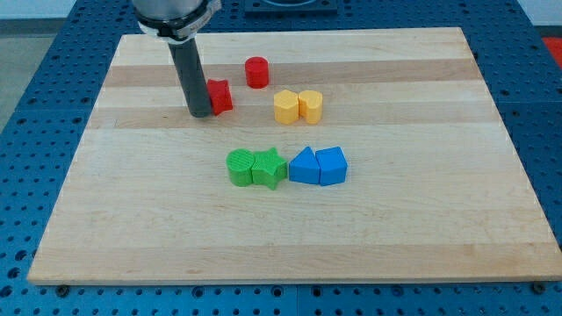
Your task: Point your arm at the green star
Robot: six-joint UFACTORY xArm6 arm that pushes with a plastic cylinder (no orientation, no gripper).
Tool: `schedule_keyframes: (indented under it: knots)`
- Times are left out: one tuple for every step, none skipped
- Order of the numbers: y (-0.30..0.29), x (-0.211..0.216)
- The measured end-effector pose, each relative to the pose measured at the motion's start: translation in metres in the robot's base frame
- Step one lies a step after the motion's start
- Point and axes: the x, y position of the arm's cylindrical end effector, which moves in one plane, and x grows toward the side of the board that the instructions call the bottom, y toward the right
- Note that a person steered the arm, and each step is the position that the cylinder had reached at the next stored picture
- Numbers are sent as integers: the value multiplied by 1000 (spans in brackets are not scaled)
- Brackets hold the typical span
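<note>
The green star [270,168] lies near the middle of the wooden board [421,228], touching a green round block [240,167] on its left. My tip [199,114] is toward the view's top left, well above and left of the green star. It touches the left side of a red block [219,96], which the rod partly hides.
A red cylinder [256,72] stands right of the rod. Two yellow blocks [287,107] [310,105] sit side by side above the star. Two blue blocks [304,166] [332,165] lie just right of the star, touching each other.
</note>
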Motion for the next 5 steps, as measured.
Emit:
schedule_keyframes:
  knots:
    - [20,-9]
    - [41,-20]
    - [54,-29]
    - [58,-30]
    - [40,-14]
